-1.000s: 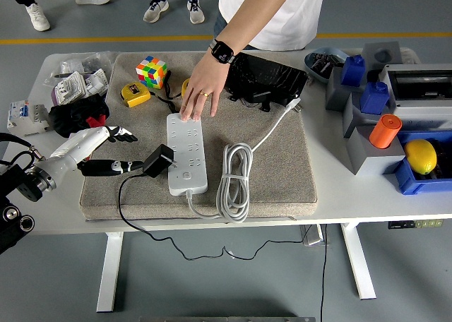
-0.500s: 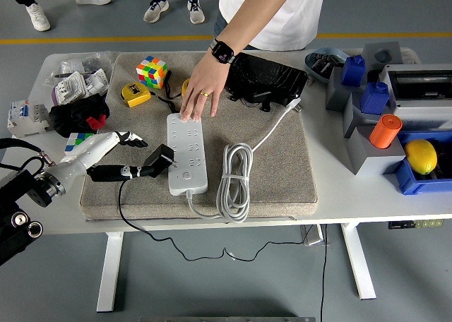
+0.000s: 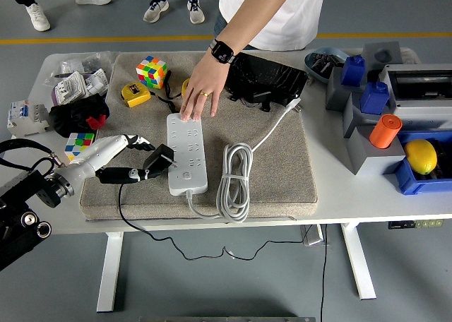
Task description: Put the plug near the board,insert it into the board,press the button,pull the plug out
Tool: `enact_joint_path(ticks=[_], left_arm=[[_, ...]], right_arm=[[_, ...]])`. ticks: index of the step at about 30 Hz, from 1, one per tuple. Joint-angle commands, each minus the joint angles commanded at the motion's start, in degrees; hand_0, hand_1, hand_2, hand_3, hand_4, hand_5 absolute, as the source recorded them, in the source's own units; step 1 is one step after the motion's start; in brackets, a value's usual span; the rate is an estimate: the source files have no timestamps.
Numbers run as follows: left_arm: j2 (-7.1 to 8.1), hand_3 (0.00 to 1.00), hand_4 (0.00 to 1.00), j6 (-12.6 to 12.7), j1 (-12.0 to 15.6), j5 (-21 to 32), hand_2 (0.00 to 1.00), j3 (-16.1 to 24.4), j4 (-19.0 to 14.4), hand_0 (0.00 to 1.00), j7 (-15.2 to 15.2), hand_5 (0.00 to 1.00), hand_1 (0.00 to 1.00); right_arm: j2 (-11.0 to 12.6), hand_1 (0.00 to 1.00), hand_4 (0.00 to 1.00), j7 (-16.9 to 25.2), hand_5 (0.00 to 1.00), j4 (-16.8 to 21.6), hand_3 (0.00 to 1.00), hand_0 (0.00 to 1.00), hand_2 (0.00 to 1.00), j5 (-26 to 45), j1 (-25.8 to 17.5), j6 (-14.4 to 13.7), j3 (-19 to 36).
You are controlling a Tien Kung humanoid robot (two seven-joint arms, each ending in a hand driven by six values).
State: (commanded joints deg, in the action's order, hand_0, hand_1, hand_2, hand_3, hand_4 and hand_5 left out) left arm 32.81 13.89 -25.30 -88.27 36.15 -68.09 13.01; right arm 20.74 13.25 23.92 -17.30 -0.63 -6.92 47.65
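A white power strip (image 3: 186, 152) lies lengthwise on a grey mat (image 3: 279, 167), its white cable coiled to its right. A black plug adapter (image 3: 159, 159) with a thin black cord trailing off the table's front edge sits at the strip's left edge. My left hand (image 3: 138, 158) comes in from the left and is shut on the adapter, holding it against the strip's left side. A person's hand (image 3: 200, 94) presses down on the strip's far end. My right hand is out of view.
A Rubik's cube (image 3: 151, 71), a yellow tape measure (image 3: 135, 94) and a black bag (image 3: 268, 80) lie at the mat's back. A small cube (image 3: 79, 143) and a black-red item (image 3: 78, 114) sit left of the mat. Blue and grey bins (image 3: 395, 124) stand at the right.
My left hand has shifted a little to the right, while the black adapter has stayed against the strip's left edge. The person's hand has stayed on the strip.
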Motion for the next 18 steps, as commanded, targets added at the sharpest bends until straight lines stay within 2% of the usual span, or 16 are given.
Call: enact_joint_path(ticks=[18], left_arm=[[0.09,0.710,0.998,0.48,0.15,-0.62,0.716,-0.74,-1.93,0.672,0.23,0.777,0.718]], right_arm=[[-0.15,0.711,0.998,0.04,0.598,0.03,0.598,0.705,0.707,-0.05,0.03,-0.01,0.42]])
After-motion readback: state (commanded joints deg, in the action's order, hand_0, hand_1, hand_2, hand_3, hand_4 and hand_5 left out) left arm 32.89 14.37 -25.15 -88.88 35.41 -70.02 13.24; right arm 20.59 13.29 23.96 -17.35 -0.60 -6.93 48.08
